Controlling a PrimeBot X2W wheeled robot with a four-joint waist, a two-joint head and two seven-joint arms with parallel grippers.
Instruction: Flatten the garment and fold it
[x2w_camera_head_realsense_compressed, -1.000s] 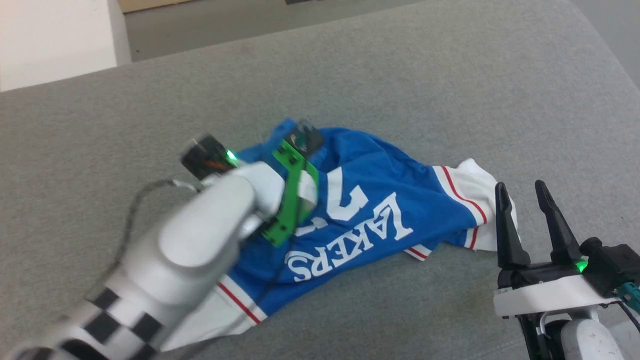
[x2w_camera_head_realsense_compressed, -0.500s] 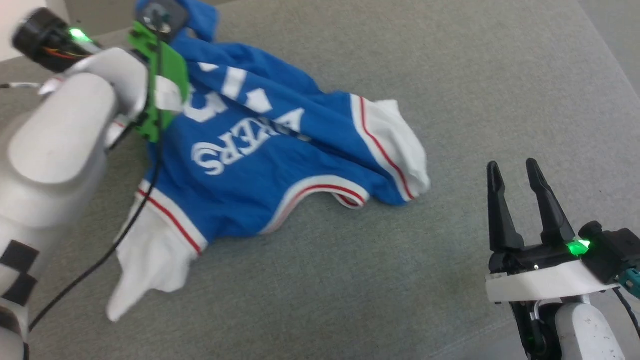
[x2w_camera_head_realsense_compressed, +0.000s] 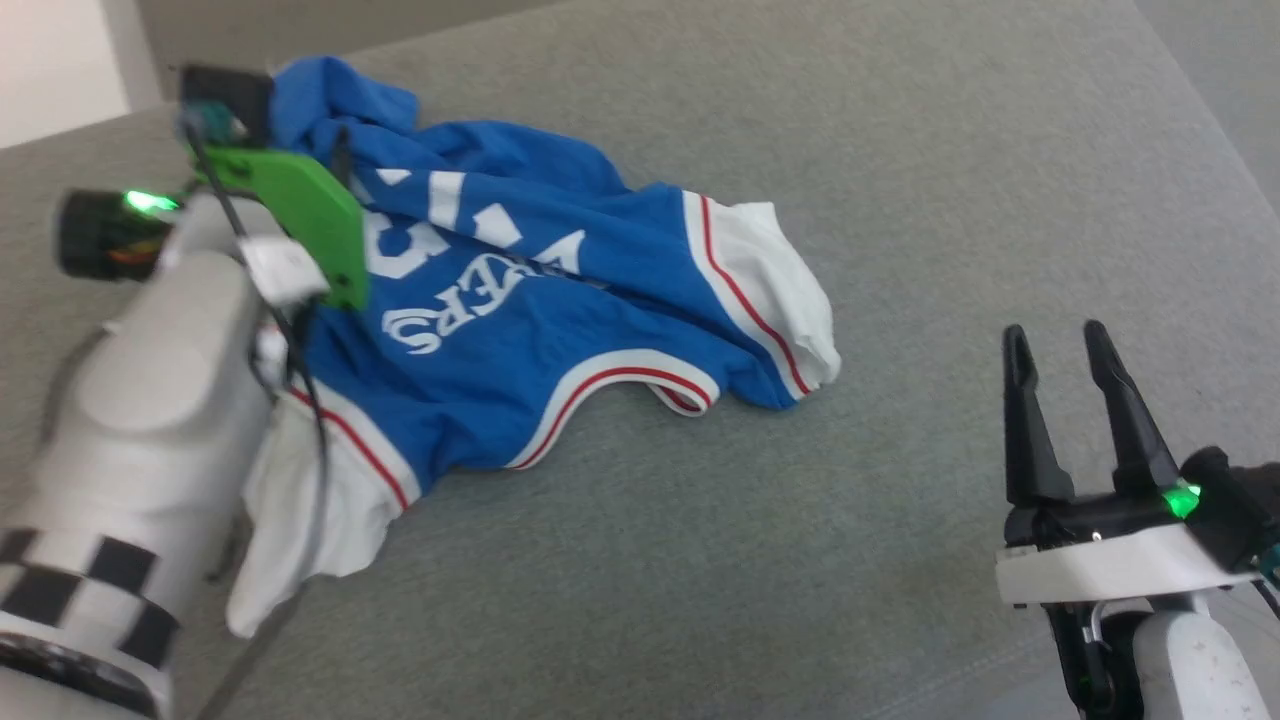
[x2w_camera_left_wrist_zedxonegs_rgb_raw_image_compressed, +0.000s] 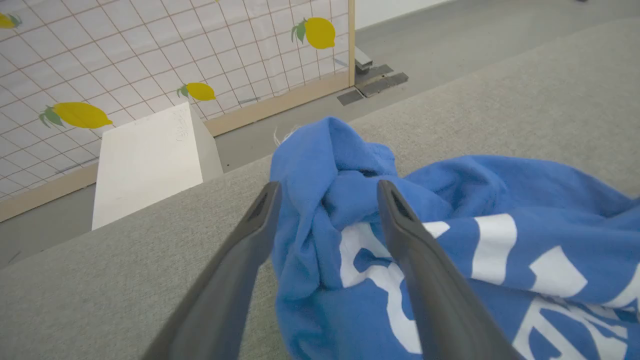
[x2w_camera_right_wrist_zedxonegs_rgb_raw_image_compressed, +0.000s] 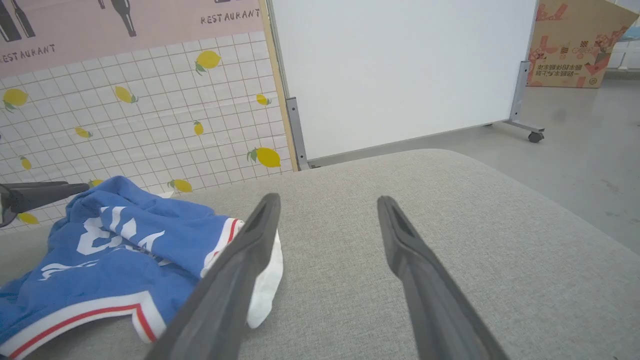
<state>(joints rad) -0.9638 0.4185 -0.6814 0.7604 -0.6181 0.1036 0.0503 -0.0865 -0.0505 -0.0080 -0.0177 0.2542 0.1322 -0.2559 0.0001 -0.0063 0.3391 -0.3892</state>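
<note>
The garment (x2w_camera_head_realsense_compressed: 520, 400) lies crumpled on the grey counter (x2w_camera_head_realsense_compressed: 900, 150). Its bunched blue end sits between the 2 spread fingers of the left pincer (x2w_camera_left_wrist_zedxonegs_rgb_raw_image_compressed: 327, 200), and the right pincer (x2w_camera_head_realsense_compressed: 1055, 335), spread and empty, is well apart. It looks light, limp and likely slippery, so pinch the white hem corner nearest the right pincer.

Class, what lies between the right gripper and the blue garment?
Bare grey cushion, as the head view shows; the right gripper stands apart from the garment.
</note>
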